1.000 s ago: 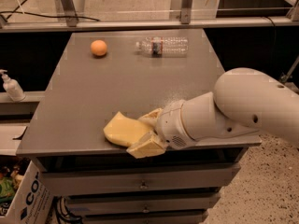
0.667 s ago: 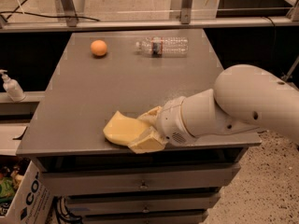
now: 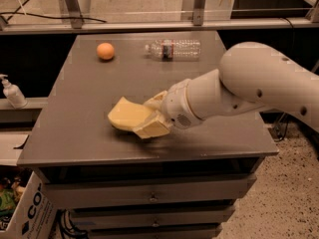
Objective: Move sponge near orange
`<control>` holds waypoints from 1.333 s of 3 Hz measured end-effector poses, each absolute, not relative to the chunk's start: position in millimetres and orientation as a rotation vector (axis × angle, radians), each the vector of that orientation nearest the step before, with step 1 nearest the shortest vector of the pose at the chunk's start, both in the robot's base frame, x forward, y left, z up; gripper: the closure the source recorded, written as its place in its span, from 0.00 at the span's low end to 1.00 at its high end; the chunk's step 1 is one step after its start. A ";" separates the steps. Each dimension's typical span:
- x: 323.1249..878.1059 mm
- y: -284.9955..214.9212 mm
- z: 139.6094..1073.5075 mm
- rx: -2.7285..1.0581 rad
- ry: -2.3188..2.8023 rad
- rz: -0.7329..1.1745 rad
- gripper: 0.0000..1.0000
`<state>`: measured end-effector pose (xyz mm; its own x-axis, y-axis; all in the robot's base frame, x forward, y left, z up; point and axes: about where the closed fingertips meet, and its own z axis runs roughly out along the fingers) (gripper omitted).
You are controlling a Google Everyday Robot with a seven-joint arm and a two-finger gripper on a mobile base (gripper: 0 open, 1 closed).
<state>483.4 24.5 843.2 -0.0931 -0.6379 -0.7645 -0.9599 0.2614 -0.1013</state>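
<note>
The pale yellow sponge (image 3: 125, 116) is near the middle of the grey table (image 3: 79, 108), slightly left, and looks slightly raised off it. My gripper (image 3: 152, 115) reaches in from the right and is shut on the sponge's right end, one yellowish finger (image 3: 157, 99) behind it and one in front. The orange (image 3: 105, 51) sits at the far left of the table, well beyond the sponge and apart from it.
A clear plastic water bottle (image 3: 173, 49) lies on its side at the back of the table, right of the orange. A soap dispenser (image 3: 12, 92) stands on a ledge to the left. A cardboard box (image 3: 25, 210) is on the floor at lower left.
My gripper has carried the sponge away from the table's front edge, toward the middle and the far side. The orange and bottle have not moved.
</note>
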 end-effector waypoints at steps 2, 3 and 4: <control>529.7 50.3 854.7 -1.456 1.799 0.538 1.00; 534.5 55.4 855.4 -1.455 1.799 0.534 1.00; 541.5 58.1 855.3 -1.445 1.805 0.530 1.00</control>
